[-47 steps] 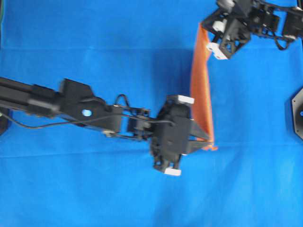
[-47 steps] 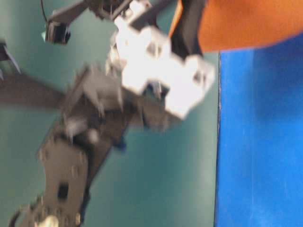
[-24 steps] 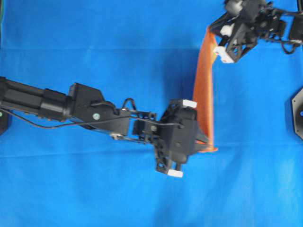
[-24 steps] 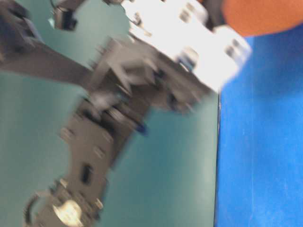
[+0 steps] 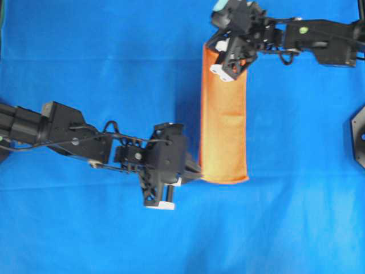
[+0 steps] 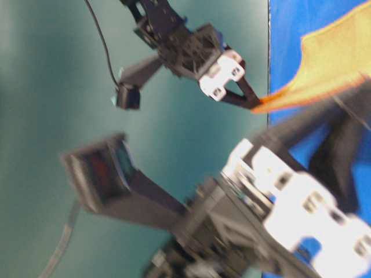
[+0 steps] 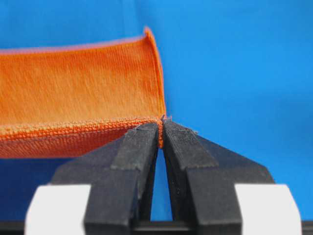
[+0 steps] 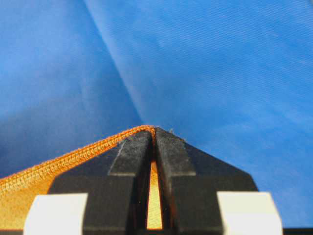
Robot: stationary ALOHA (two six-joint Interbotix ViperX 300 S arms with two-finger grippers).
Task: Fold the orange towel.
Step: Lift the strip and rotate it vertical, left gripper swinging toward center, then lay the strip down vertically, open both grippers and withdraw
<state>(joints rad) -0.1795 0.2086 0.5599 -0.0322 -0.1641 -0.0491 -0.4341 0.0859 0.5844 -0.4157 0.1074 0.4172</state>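
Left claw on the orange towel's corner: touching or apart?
Touching. The left wrist view shows the left claw shut with the hemmed corner of the orange towel pinched between its fingertips.

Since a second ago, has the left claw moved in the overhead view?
Yes. The left claw, shut on a corner of the orange towel, has shifted left, away from the black base plate at the right edge.

The scene is evenly and brightly lit, with saturated colours. In the overhead view soft shadows are cast on the blue cloth (image 5: pixel 114 240) beside the arms, and detail is slightly soft. The table-level view is heavily blurred in its foreground. In both wrist views the gripper fingers are rendered in focus.
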